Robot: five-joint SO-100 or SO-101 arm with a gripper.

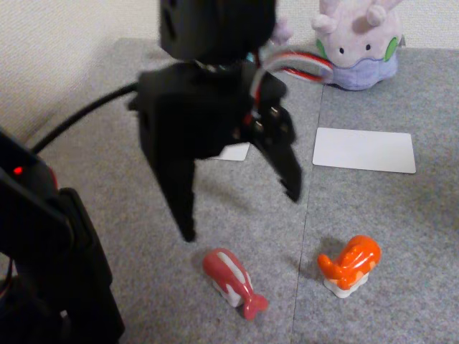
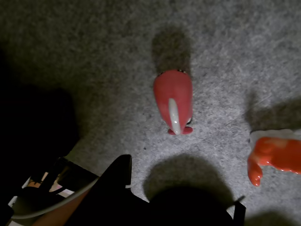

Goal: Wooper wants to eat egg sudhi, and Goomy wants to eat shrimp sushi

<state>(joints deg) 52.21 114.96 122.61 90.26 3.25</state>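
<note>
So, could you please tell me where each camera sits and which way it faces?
Fixed view: beside the arm's base, looking down across the grey mat toward Goomy; the open gripper hangs in front.
Wrist view: on the gripper, facing down at the mat; dark gripper parts along the bottom edge.
Shared: red-and-white fish toy, shrimp sushi.

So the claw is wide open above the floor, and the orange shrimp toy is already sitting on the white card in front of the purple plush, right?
Not quite. In the fixed view the shrimp sushi sits on the grey carpet, well short of the white card before Goomy. The gripper is indeed open above the floor.
</note>
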